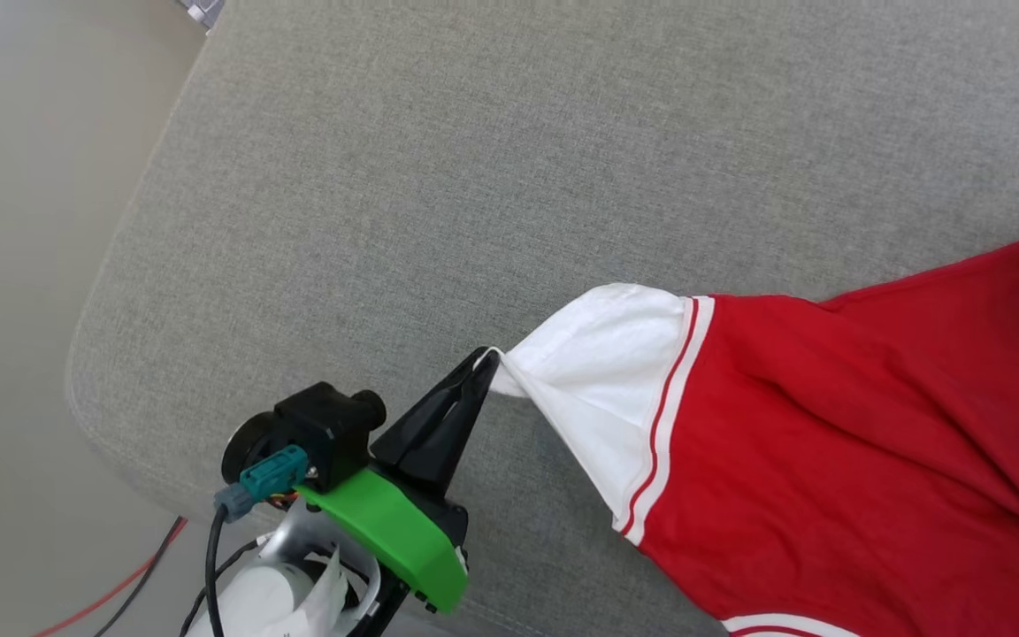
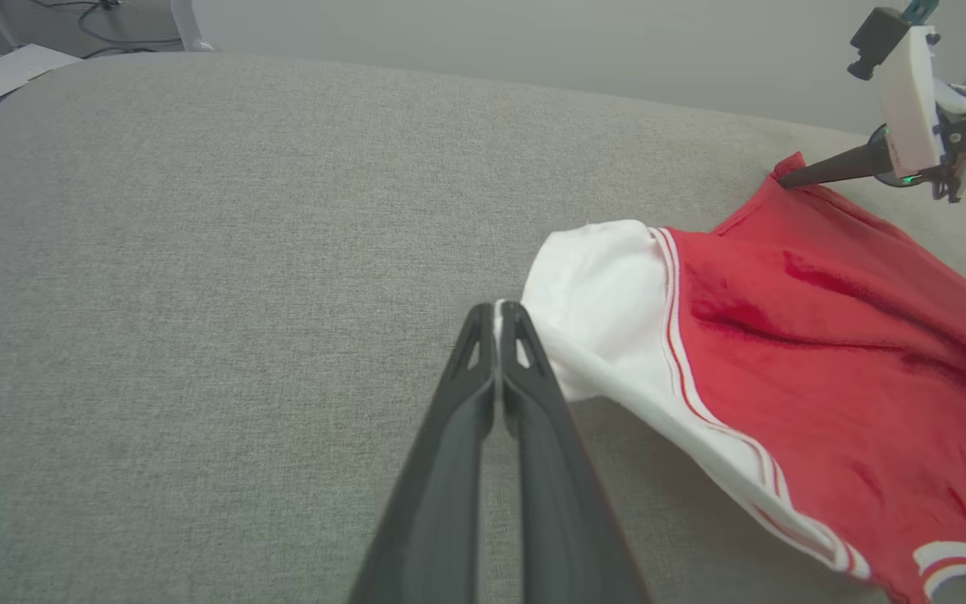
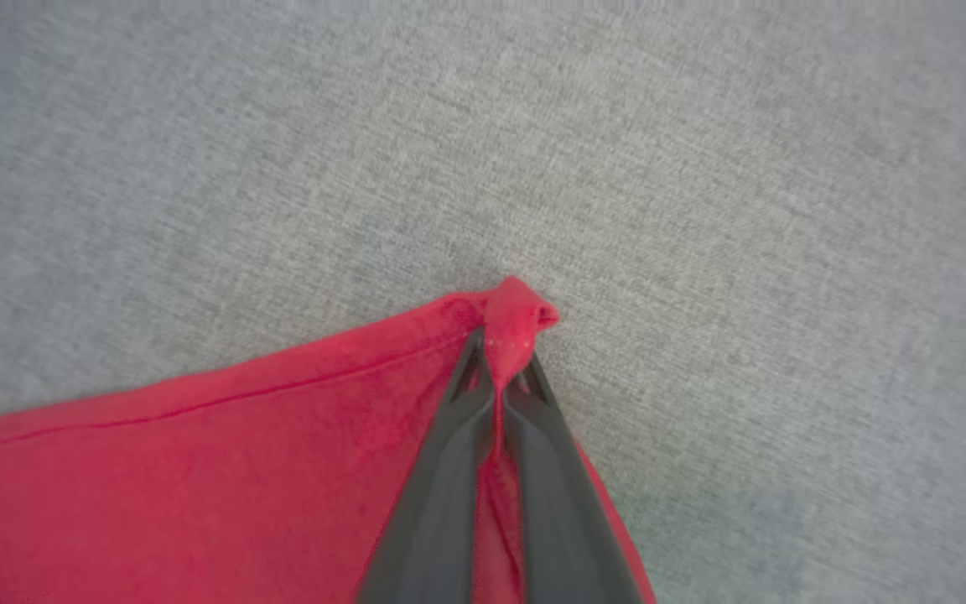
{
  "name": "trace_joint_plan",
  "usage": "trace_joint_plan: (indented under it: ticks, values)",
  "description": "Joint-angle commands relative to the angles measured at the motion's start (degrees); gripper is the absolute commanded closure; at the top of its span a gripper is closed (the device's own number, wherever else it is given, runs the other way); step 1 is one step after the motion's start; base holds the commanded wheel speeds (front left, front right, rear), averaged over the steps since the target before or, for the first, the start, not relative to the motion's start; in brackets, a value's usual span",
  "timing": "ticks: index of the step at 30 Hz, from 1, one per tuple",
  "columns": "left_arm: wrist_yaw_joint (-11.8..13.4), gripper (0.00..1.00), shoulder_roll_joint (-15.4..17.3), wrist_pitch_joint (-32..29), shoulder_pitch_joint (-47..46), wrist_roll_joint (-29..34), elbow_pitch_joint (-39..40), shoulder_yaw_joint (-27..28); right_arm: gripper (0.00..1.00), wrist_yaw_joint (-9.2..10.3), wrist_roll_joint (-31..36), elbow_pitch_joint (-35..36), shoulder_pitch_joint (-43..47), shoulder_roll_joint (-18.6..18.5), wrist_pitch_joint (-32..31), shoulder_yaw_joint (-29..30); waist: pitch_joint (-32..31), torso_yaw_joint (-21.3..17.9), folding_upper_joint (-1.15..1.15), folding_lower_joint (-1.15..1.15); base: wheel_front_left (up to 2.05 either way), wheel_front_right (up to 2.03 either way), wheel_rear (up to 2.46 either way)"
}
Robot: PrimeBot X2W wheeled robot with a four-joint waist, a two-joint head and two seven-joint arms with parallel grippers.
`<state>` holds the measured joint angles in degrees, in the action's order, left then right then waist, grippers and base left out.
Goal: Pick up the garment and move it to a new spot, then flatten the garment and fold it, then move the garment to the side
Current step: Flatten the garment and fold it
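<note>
Grey woven cushion (image 1: 386, 177), rounded corner. Pale smooth floor (image 1: 23, 265) beside it; red and black cables (image 1: 145, 575) on floor.

Black left claw (image 1: 484, 357), green mount (image 1: 386, 529), teal connector (image 1: 272, 472).

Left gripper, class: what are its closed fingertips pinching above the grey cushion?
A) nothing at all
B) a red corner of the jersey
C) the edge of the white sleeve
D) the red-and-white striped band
C: the left gripper is shut on a thin fold of the white sleeve of the garment, and the sleeve is drawn out to a point at its tips.
</note>
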<state>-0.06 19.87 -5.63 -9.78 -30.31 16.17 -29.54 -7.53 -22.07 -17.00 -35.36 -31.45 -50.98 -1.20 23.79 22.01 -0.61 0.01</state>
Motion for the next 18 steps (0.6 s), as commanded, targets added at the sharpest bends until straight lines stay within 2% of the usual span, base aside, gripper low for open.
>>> trace_joint_plan:
  ticks: [1, 7, 18]
  values:
    - [0.4, 1.00, 0.3, 0.6, -0.5, -0.2, 0.0, 0.6, 1.00, 0.04, -0.3, -1.3, 0.4, 0.4, 1.9, -0.6, -2.1, -1.3, 0.61, -0.01, 0.00, 0.00, 0.00]
    - [1.4, 1.00, 1.1, 1.6, -0.4, -1.4, 1.4, 3.2, 1.00, 0.04, -2.6, -2.4, -0.7, 1.5, 12.0, -1.0, -8.0, -5.0, 0.61, -0.01, 0.00, 0.00, 0.00]
    - [4.3, 1.00, 3.3, 3.8, -2.9, -1.7, 5.5, 10.4, 1.00, 0.04, -6.0, 3.7, -1.3, 0.6, 21.4, -2.9, -15.7, -13.3, 0.61, -0.01, 0.00, 0.00, 0.00]
